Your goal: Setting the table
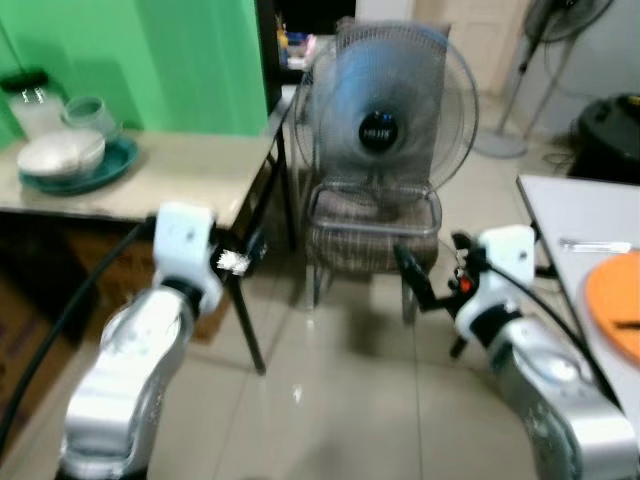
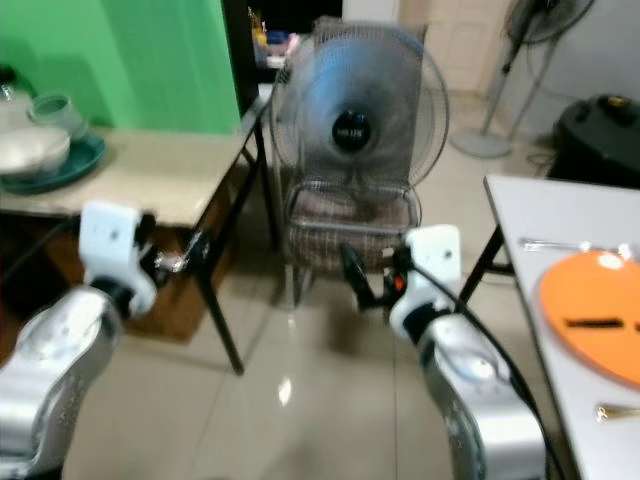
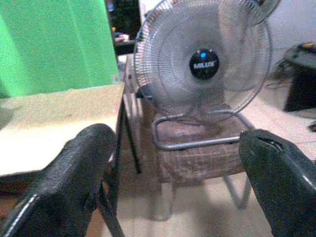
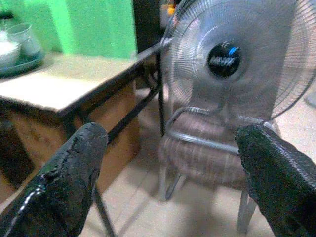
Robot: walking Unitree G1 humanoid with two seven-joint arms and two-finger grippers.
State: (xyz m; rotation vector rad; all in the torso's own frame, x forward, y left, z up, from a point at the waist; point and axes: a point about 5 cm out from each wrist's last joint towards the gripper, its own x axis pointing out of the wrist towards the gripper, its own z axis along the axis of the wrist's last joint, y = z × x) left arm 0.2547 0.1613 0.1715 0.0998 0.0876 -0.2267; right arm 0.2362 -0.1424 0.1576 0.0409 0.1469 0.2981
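A fan (image 1: 385,110) on a chair (image 1: 372,232) stood between 2 tables. The left gripper (image 3: 177,190) and right gripper (image 4: 173,180) hung wide open, empty, facing it. Dishes (image 1: 62,155) sat on the left table (image 1: 170,175); an orange plate (image 2: 592,312) and cutlery (image 2: 570,245) lay on the right table (image 2: 515,215). The fan's label was blurred.

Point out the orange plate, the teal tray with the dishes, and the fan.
orange plate (image 2: 590,320), right eye view, on its bare orange face.
teal tray (image 1: 118,160), left eye view, on its right rim.
fan (image 1: 378,130), left eye view, on its dark centre hub.
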